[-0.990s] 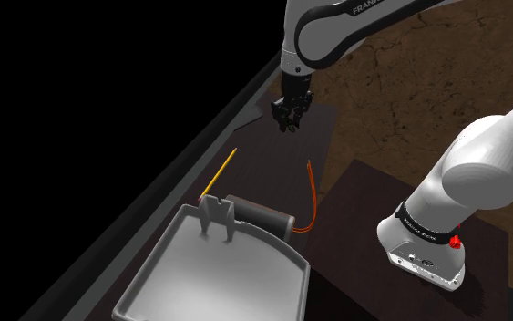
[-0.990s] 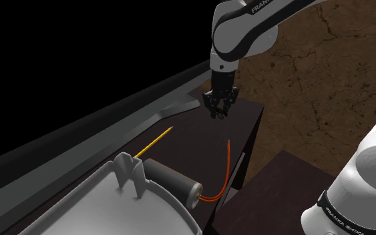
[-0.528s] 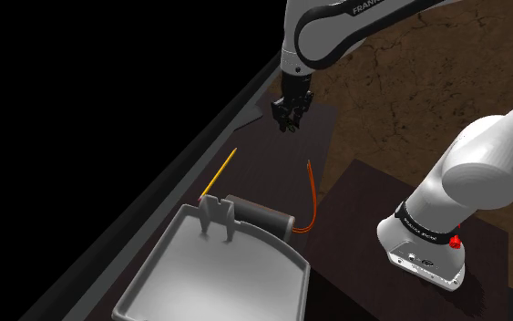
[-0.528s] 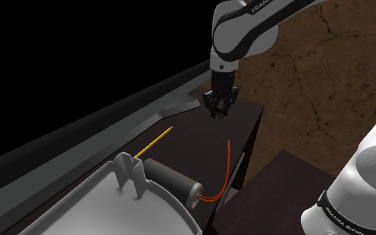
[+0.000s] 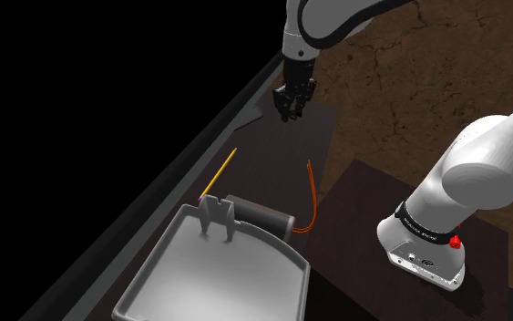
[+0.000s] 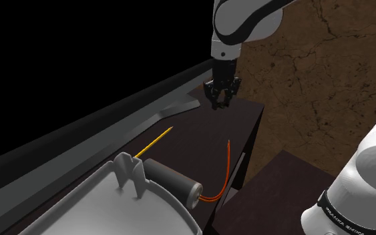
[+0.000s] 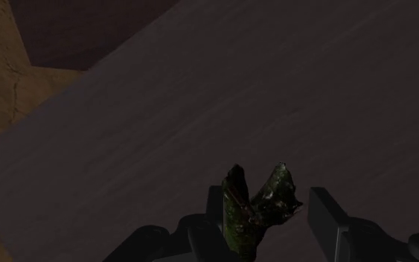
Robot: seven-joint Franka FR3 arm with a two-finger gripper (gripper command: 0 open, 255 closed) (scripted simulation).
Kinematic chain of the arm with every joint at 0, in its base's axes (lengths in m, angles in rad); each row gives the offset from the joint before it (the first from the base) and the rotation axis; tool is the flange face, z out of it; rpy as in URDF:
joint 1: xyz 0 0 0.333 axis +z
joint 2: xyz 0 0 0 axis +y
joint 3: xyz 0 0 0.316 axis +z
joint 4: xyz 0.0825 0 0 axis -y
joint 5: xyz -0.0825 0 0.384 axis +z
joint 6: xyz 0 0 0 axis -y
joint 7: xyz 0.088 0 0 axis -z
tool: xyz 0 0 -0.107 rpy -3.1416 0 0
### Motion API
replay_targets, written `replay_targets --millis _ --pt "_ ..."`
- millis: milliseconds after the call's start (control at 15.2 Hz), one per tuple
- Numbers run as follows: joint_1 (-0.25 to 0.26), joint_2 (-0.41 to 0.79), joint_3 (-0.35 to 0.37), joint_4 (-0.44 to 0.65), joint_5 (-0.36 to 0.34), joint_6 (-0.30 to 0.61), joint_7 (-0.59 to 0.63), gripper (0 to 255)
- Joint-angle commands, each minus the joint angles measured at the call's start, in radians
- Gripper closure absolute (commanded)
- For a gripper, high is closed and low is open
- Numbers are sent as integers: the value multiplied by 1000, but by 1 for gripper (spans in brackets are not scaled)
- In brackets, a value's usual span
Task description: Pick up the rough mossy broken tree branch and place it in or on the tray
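The branch (image 7: 245, 216), dark, rough and green with moss, is hard to pick out in the two exterior views, where it merges with the black hand (image 5: 289, 111). In the wrist view it stands forked between the fingers (image 7: 327, 216), its lower end hidden among them. The hand (image 7: 267, 197) is partly closed and clamped on the branch, though contact on one side is hard to make out. It hangs clear of the dark worktop (image 5: 263, 155).

The grey tray (image 5: 154, 274) is cut off at the bottom edge in the second exterior view. A dark band on the arm's base (image 5: 418, 228) carries white lettering that is not legible.

In the shoulder view the hand is at the tray's one o'clock, well apart from it. A yellow pencil (image 5: 220, 173) lies at the tray's twelve o'clock and an orange cord (image 5: 311, 196) at its two o'clock. A dark cylinder (image 5: 263, 217) lies just beside the tray's far rim. A black area lies beyond the worktop.
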Motion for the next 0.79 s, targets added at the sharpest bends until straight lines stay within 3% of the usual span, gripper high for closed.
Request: replay_targets --millis 0,726 --pt "0 -10 -1 17 0 -28 0 255" --pt "-1 -52 -9 132 -2 -184 0 255"
